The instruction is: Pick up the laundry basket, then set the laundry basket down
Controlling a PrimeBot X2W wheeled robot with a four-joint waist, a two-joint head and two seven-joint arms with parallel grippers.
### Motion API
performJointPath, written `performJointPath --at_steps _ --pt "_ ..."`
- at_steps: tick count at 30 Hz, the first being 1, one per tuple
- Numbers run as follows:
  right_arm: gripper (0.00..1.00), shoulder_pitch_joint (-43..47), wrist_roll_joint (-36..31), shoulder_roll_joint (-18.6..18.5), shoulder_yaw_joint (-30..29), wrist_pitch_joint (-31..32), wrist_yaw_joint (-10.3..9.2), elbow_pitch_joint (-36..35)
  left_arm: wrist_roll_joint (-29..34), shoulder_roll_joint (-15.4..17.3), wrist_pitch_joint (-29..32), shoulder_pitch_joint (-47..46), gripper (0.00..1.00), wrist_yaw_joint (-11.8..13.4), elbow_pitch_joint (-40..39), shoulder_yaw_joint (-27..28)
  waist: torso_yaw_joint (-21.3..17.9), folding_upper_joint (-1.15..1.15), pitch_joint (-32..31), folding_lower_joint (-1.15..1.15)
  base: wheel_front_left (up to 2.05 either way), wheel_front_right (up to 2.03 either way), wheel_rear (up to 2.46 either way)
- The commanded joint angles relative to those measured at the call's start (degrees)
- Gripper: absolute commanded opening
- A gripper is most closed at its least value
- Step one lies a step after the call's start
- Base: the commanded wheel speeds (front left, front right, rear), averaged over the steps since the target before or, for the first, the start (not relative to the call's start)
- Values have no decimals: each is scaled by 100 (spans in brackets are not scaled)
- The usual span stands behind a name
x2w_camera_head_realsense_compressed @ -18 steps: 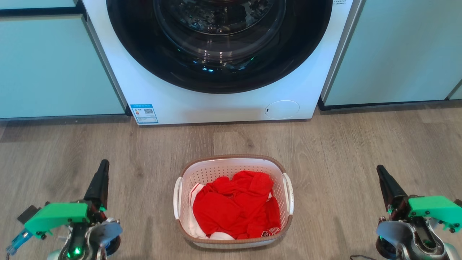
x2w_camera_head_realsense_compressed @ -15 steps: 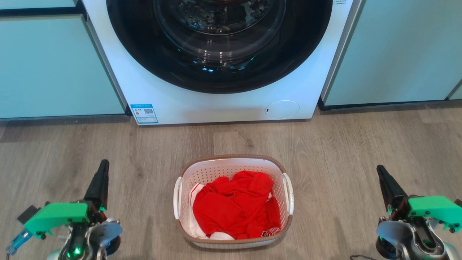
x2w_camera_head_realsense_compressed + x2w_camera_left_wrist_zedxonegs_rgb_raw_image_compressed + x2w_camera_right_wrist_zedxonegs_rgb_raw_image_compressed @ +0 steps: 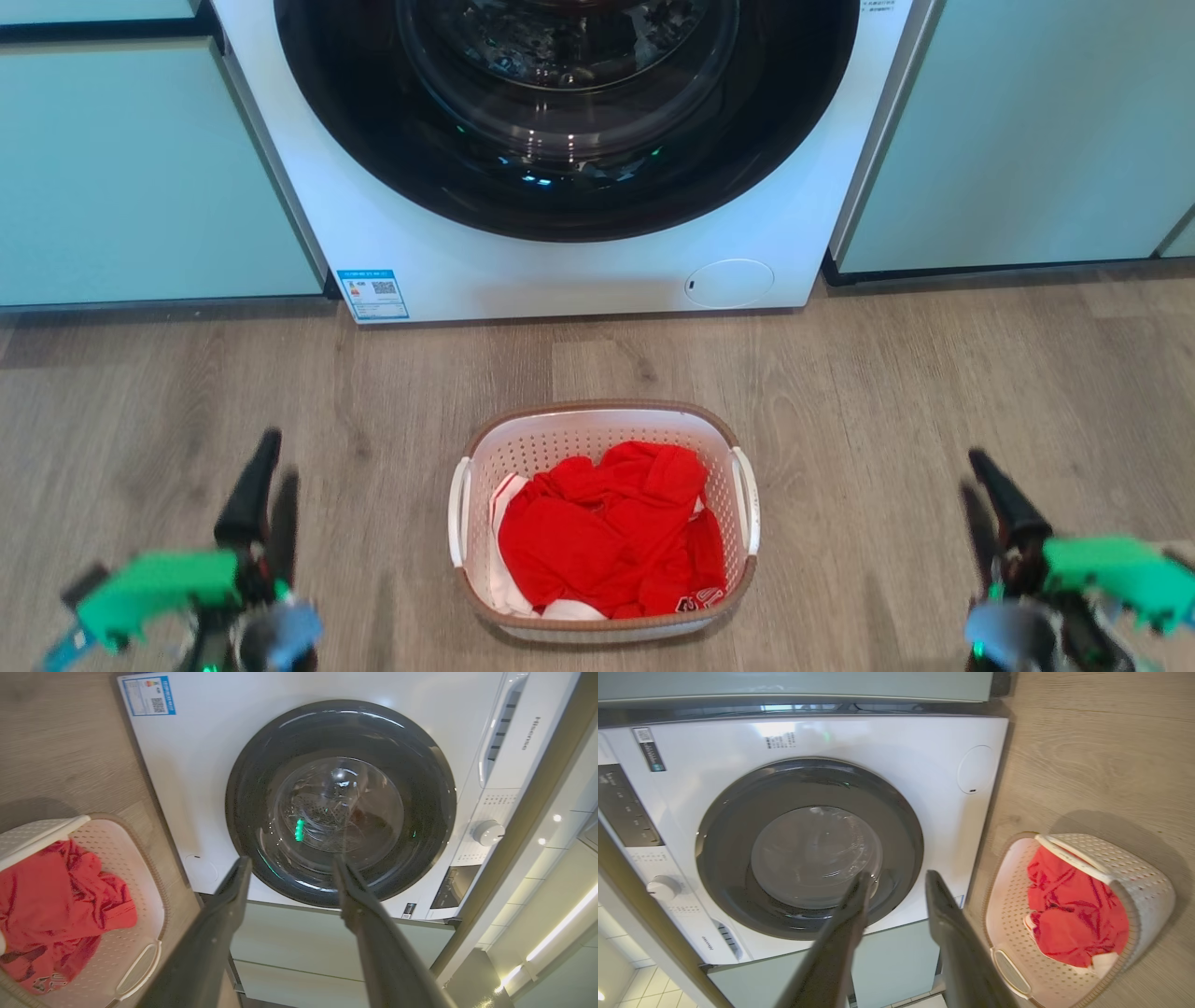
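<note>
One laundry basket (image 3: 597, 409) sits at the lower centre of the head view on a matte floor (image 3: 934, 373) of grey-brown wood-grain planks. It is well apart from both grippers and in front of the washing machine (image 3: 560, 275). It is a rounded rectangle of white plastic, its walls pierced with rows of small holes. A brown woven-look band runs round the rim, and there are two smooth white loop handles (image 3: 458, 511), one on each short side. Crumpled red cloth (image 3: 607, 532) with bits of white trim fills its bottom. The single washer is glossy white, with one round door (image 3: 560, 93) of dark ring and domed clear glass, a small blue label (image 3: 373, 294) at its lower left and a round cap (image 3: 729, 283) at its lower right. Flat, pale green cabinet fronts (image 3: 140, 168) stand on either side. There are two grippers, each with two long, dark, tapering fingers. The left gripper (image 3: 292, 861) has its fingers slightly parted with nothing between them. The right gripper (image 3: 899, 873) is parted a little more and is also empty. In the head view they appear blurred at the lower left and lower right corners, each bearing a bright green plastic block (image 3: 154, 579).
</note>
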Motion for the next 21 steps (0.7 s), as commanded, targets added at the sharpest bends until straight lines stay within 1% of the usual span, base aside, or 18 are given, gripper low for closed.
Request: performJointPath --at_steps 1,13,21 --pt "100 73 -1 13 13 -4 0 98 2 -5 -4 84 100 0 95 -4 0 0 0 0 0 0 0" --pt "100 107 -83 11 161 -177 1 84 121 -6 -178 172 100 0 7 -47 -5 0 1 0 0 0 0" --pt "100 79 -342 5 213 -311 2 37 401 -3 -312 166 100 27 -159 -46 -8 0 3 0 0 0 0"
